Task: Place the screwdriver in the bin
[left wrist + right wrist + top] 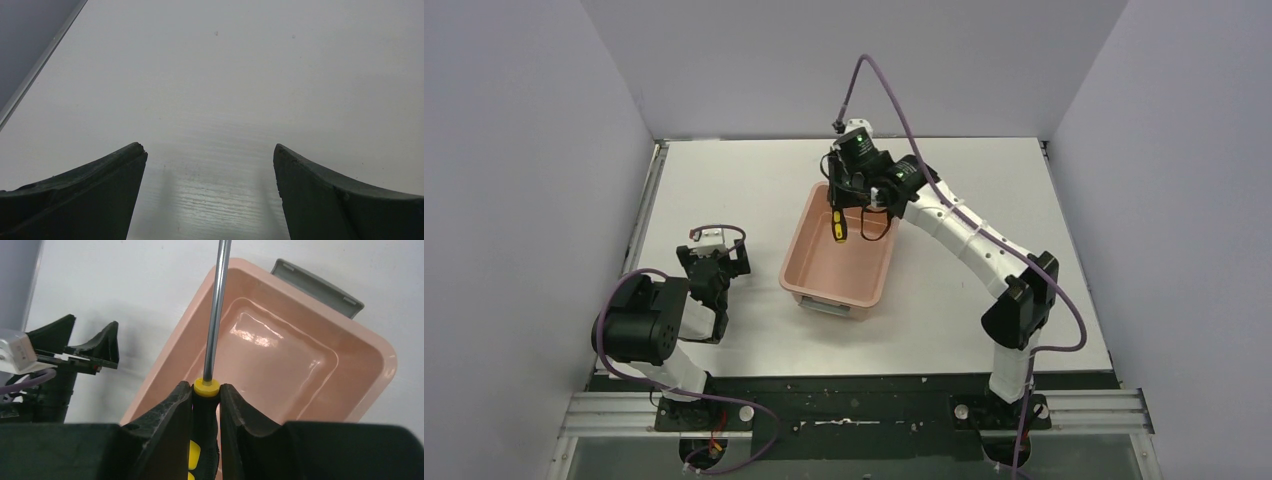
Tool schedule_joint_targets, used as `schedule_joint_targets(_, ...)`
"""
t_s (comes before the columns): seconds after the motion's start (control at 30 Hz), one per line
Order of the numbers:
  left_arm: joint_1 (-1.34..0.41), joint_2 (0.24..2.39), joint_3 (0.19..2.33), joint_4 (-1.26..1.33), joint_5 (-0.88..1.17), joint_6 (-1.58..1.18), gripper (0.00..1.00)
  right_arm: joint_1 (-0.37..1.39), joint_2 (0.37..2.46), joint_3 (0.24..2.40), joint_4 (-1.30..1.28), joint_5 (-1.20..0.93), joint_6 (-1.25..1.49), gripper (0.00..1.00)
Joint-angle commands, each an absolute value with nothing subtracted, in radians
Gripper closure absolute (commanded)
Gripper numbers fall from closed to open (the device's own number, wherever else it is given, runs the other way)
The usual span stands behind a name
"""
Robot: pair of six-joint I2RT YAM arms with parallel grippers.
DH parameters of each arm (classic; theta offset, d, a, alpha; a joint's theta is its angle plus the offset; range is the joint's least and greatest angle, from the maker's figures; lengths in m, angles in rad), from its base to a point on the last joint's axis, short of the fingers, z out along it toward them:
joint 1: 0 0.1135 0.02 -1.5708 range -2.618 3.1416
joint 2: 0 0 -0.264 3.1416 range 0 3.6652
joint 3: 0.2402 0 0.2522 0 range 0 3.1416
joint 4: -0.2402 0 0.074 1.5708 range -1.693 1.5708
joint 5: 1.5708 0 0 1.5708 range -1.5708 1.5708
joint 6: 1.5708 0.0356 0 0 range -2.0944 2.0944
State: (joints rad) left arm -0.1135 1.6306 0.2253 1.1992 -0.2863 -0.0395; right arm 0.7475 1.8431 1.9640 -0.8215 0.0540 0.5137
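Observation:
The salmon-pink bin (824,275) stands mid-table; in the right wrist view its rim (370,340) and a grey handle (320,287) show. My right gripper (852,205) hangs over the bin's far end, shut on the screwdriver (838,226) by its yellow-and-black handle. In the right wrist view the gripper (206,390) clamps the handle (206,387) and the metal shaft (217,310) points out over the bin's inside. My left gripper (716,262) is open and empty, left of the bin; in its own view the gripper (210,152) shows only bare table between the fingers.
Grey walls close the table on the left, back and right. A metal rail (649,200) runs along the left table edge. The left arm's open gripper (75,342) shows in the right wrist view, left of the bin.

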Motion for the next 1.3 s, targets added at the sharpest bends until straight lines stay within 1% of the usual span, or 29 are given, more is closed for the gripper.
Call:
schedule_joint_targets(0.0,-0.107,1.609,0.247,1.221,-0.272,-0.029,0.03,0.765,1.856,1.923,-0.783,0.171,0.553,1.0)
schedule_joint_targets(0.17,-0.107,1.61,0.247,1.221,-0.27,-0.029,0.03,0.808,1.898,1.725,-0.716,0.173,0.582,1.0)
schedule_joint_targets(0.3,-0.107,1.61,0.247,1.222,-0.27,-0.029,0.03,0.822,1.966,1.673,-0.712,0.16,0.583,1.0)
schedule_joint_targets(0.33,-0.107,1.609,0.248,1.222,-0.27,-0.03,0.03,0.823,1.981,1.668,-0.713,0.165,0.581,0.96)
schedule_joint_targets(0.37,-0.107,1.609,0.248,1.22,-0.271,-0.03,0.03,0.824,1.996,1.664,-0.713,0.174,0.58,0.87)
schedule_joint_targets(0.4,-0.107,1.61,0.247,1.221,-0.271,-0.03,0.03,0.824,2.007,1.66,-0.711,0.184,0.58,0.82)
schedule_joint_targets(0.5,-0.107,1.61,0.247,1.22,-0.27,-0.029,0.03,0.822,2.035,1.654,-0.703,0.208,0.58,0.69)
schedule_joint_targets(0.63,-0.107,1.61,0.247,1.222,-0.27,-0.03,0.03,0.817,2.057,1.685,-0.718,0.215,0.579,0.6)
schedule_joint_targets(0.8,-0.107,1.61,0.247,1.221,-0.27,-0.03,0.03,0.82,2.033,1.778,-0.769,0.248,0.56,0.49)
schedule_joint_targets(0.93,-0.107,1.61,0.247,1.221,-0.27,-0.03,0.03,0.829,1.973,1.87,-0.821,0.288,0.537,0.46)
schedule_joint_targets(1.0,-0.107,1.609,0.247,1.221,-0.271,-0.03,0.03,0.829,1.931,1.901,-0.828,0.303,0.513,0.41)
schedule_joint_targets(1.03,-0.107,1.61,0.247,1.222,-0.271,-0.03,0.03,0.828,1.909,1.913,-0.83,0.309,0.495,0.37)
schedule_joint_targets(1.07,-0.107,1.61,0.248,1.221,-0.27,-0.03,0.03,0.825,1.885,1.926,-0.835,0.315,0.478,0.29)
schedule_joint_targets(1.1,-0.107,1.609,0.247,1.221,-0.27,-0.03,0.03,0.821,1.865,1.936,-0.837,0.317,0.455,0.18)
schedule_joint_targets(1.13,-0.107,1.61,0.247,1.221,-0.271,-0.029,0.03,0.813,1.841,1.94,-0.838,0.319,0.435,0.04)
schedule_joint_targets(1.17,-0.107,1.61,0.247,1.221,-0.271,-0.03,0.03,0.803,1.814,1.938,-0.836,0.32,0.417,0.01)
schedule_joint_targets(1.27,-0.107,1.609,0.247,1.222,-0.27,-0.03,0.03,0.754,1.705,1.881,-0.796,0.316,0.366,0.0)
